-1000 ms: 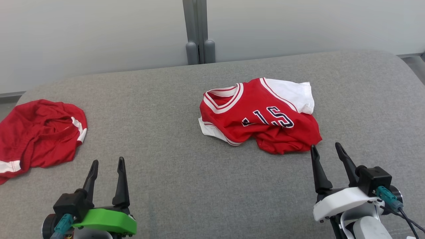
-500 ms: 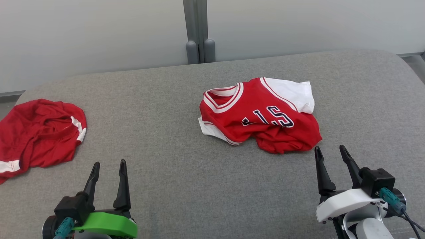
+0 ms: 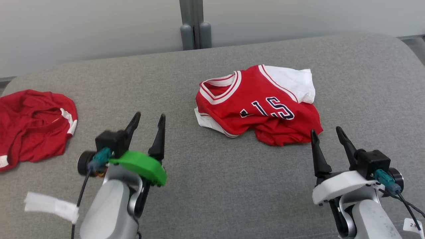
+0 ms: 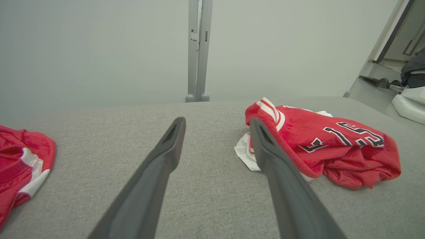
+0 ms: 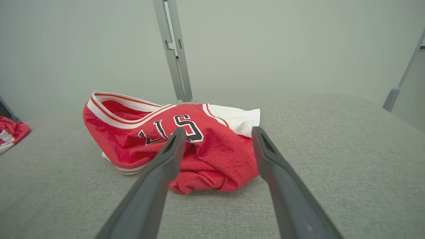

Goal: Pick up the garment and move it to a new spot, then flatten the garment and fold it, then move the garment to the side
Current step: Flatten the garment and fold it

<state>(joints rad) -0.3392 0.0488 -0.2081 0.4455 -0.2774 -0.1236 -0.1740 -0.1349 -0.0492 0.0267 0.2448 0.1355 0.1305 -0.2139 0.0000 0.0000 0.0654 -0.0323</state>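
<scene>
Left gripper (image 3: 150,115) has advanced toward jersey (image 3: 262,109); it and right gripper (image 3: 325,130) gape, empty; jersey lies crosswise, collar leftward.

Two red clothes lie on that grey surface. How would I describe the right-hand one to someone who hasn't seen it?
Start at the wide grey cushion; just right of its middle lies a crumpled red jersey. Unlike the red garment at the left edge, it shows a white sleeve and dark numbers on its chest.
</scene>
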